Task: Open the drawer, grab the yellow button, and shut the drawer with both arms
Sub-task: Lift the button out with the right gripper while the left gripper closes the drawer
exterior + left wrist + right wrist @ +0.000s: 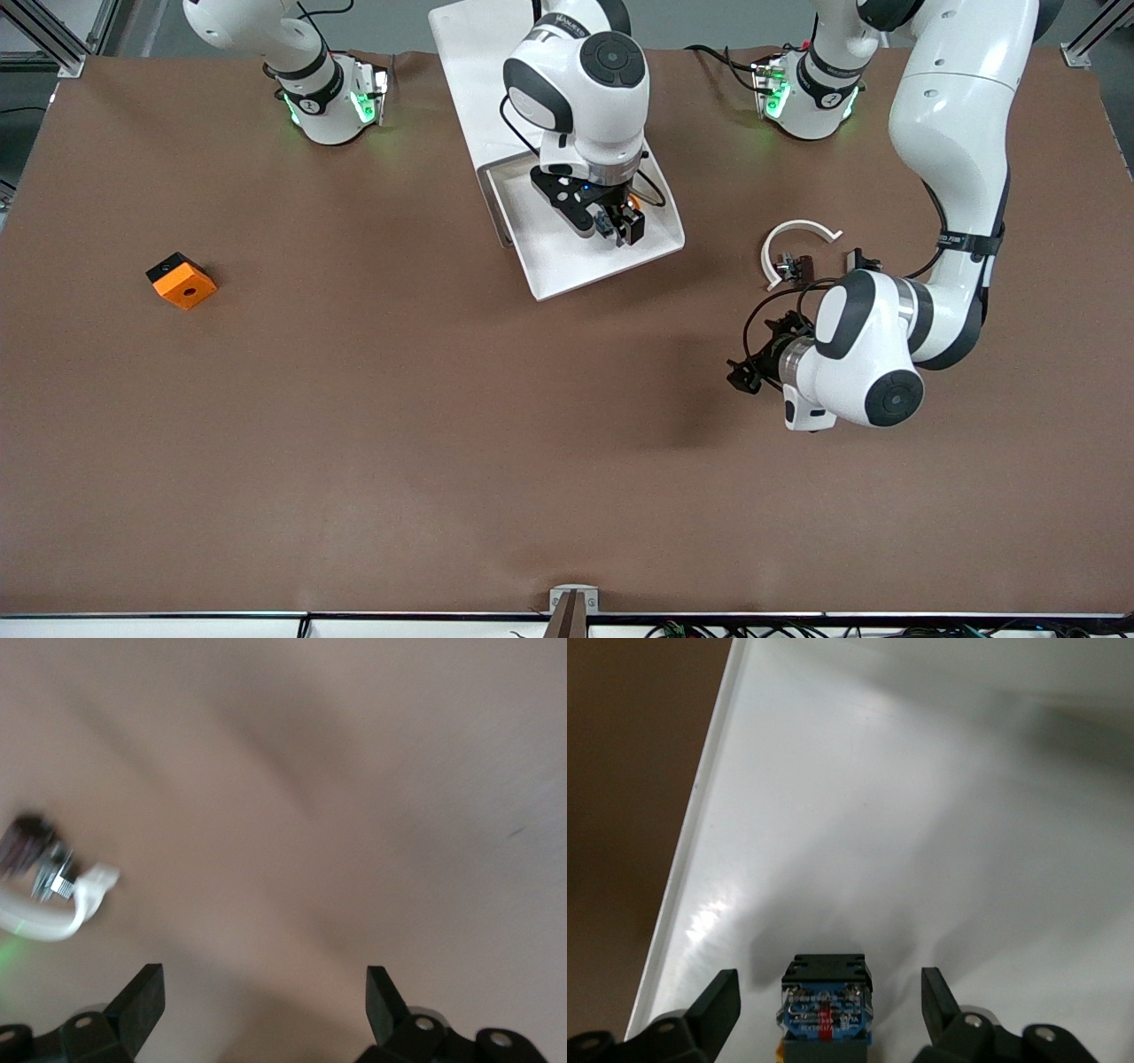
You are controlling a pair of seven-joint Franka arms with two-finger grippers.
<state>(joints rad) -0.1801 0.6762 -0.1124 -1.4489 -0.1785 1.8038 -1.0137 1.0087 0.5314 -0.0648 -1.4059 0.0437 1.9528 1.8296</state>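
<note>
The drawer [567, 266] stands pulled out of the white cabinet [478, 80]. Its white floor fills the right wrist view [921, 797]. The button [826, 1010] lies in the drawer, showing its black-and-blue body, and a bit of its orange cap shows in the front view [632, 210]. My right gripper [616, 226] is down in the drawer and open [828, 981], with one finger on each side of the button and a gap to each. My left gripper [740, 372] is open and empty [264, 979] over bare table toward the left arm's end.
An orange square block [182, 280] with a black side lies toward the right arm's end. A white curved ring piece [797, 232] and small dark parts [795, 266] lie beside the left arm; they also show in the left wrist view [84, 899].
</note>
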